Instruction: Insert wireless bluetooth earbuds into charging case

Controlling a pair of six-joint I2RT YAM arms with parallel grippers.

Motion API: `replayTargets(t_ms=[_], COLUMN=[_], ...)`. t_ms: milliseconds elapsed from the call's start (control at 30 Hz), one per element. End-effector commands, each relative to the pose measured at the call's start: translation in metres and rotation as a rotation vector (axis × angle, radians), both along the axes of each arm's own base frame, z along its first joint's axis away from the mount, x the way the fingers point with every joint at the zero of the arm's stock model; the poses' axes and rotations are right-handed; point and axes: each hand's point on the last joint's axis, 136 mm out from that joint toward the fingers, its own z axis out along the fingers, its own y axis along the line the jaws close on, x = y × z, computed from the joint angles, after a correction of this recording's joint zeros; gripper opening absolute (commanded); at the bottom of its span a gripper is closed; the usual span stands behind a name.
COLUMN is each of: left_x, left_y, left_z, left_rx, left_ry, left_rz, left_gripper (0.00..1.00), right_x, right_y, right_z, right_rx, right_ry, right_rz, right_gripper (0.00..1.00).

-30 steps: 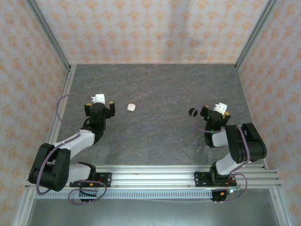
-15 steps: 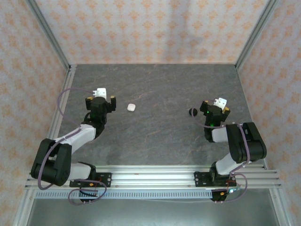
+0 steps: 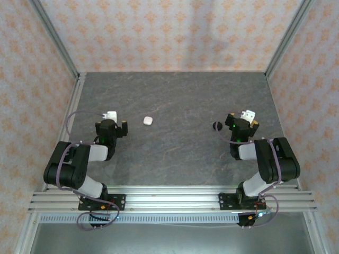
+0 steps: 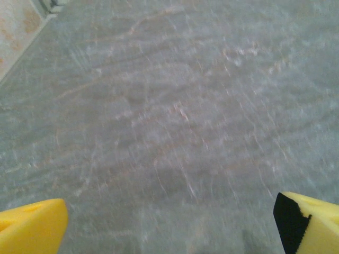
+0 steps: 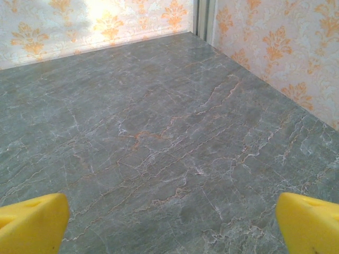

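A small white charging case [image 3: 148,120] lies shut on the dark marble table [image 3: 175,95], left of centre. Further right lies a small black rounded thing [image 3: 216,126], perhaps a second case. The earbuds are out of view. My left gripper [image 3: 110,127] hangs low over the table a short way left of the white case, open, its yellow fingertips [image 4: 32,225] wide apart over bare stone [image 4: 169,225]. My right gripper [image 3: 242,123] stands just right of the black thing, also open, with bare table between its fingertips [image 5: 169,222].
Patterned walls [image 3: 159,32] close the table in at the back and both sides, with metal posts [image 3: 55,39] at the corners. An aluminium rail [image 3: 175,198] runs along the near edge by the arm bases.
The left arm has folded back toward its base and its gripper has come a little nearer and lower. The right gripper edged slightly away at first, then stayed. Both cases lie unmoved.
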Motion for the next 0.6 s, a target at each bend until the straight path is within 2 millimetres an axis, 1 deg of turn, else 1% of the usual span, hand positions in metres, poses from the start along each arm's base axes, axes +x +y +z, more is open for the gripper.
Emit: replayTargets(t_ms=[0, 300, 433, 567], left_x=[0.0154, 0.0151, 0.0151, 0.015], left_y=[-0.0007, -0.0009, -0.0007, -0.0008], left_z=[0.0246, 0.0238, 0.0238, 0.0238], left_rx=[-0.039, -0.042, -0.042, -0.04], left_ry=[-0.092, -0.085, -0.084, -0.084], left_rz=[-0.001, -0.001, -0.001, -0.001], left_gripper=[1.0, 1.0, 1.0, 1.0], right_x=[0.0015, 0.0015, 0.0047, 0.0026], right_y=[-0.0013, -0.0014, 0.0023, 0.0017], right_z=[0.0018, 0.0018, -0.0002, 0.0005], right_rx=[0.002, 0.003, 0.003, 0.003], right_ry=[-0.003, -0.003, 0.011, 0.004], right_rz=[-0.001, -0.001, 0.02, 0.018], right_gripper=[0.99, 0.99, 1.0, 1.0])
